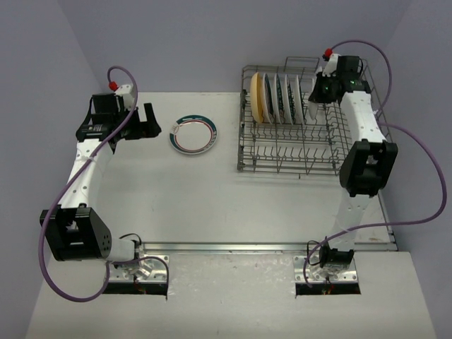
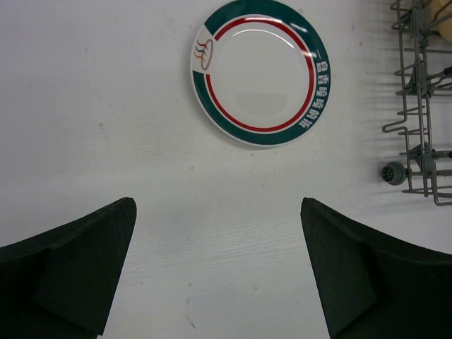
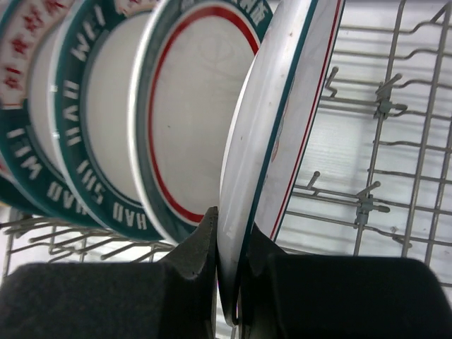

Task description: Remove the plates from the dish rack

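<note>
The grey wire dish rack (image 1: 282,152) stands at the far right of the table. Several plates stand on edge in its back row: a tan-yellow plate (image 1: 258,97) at the left, then white ones with teal rims (image 1: 282,97). My right gripper (image 1: 316,95) is shut on the rim of the rightmost plate (image 3: 272,141), its fingers on both faces. Neighbouring plates (image 3: 106,127) stand to its left. One teal-rimmed plate (image 1: 193,133) with a red ring lies flat on the table, also in the left wrist view (image 2: 261,70). My left gripper (image 1: 147,121) is open and empty, left of that plate.
The rack's front rows of tines (image 1: 289,159) hold nothing. The rack's corner and a small wheel (image 2: 392,173) show at the right of the left wrist view. The table's near edge has two metal base plates (image 1: 152,268).
</note>
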`<state>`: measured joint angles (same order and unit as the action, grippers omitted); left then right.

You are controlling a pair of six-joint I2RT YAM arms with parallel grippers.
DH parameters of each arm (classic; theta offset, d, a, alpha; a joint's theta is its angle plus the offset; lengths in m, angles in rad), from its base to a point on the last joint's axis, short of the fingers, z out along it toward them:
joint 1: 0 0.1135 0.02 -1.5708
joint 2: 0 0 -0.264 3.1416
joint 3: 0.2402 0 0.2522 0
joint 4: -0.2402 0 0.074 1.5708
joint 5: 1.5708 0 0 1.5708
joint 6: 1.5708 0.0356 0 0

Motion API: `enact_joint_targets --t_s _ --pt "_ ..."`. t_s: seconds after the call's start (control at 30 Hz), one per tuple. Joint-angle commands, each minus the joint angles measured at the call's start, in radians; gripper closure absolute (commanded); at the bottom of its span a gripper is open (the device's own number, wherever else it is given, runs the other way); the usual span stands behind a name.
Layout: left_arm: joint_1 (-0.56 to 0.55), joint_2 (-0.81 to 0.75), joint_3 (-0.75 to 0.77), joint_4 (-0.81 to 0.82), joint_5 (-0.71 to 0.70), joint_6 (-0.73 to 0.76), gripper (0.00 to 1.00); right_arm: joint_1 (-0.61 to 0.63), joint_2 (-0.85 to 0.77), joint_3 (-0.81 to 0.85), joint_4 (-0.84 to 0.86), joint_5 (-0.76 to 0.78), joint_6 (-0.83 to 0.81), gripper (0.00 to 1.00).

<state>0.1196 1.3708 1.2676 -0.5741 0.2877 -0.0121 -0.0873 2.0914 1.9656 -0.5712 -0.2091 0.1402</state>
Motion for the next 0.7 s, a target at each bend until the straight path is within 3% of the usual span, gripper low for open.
enact_joint_targets --t_s 0.0,0.23,0.4,0.57,0.67 --pt "0.005 -0.024 0.043 0.011 0.044 -0.025 0.0 -0.009 -0.141 0.042 0.086 -0.131 -0.062 1.0" --pt "0.005 -0.058 0.06 0.003 0.111 -0.046 0.0 -0.009 -0.295 -0.026 0.078 -0.242 -0.294 1.0" --pt "0.005 -0.172 0.01 0.086 0.308 -0.114 0.0 0.03 -0.523 -0.234 0.152 -0.313 -0.491 1.0" --pt "0.005 -0.24 0.032 0.072 0.546 -0.169 0.02 0.29 -0.858 -0.631 0.321 -0.166 -0.872 1.0" --pt "0.005 -0.239 0.049 0.036 0.618 -0.168 0.02 0.39 -0.92 -0.775 0.415 -0.096 -0.987 1.0"
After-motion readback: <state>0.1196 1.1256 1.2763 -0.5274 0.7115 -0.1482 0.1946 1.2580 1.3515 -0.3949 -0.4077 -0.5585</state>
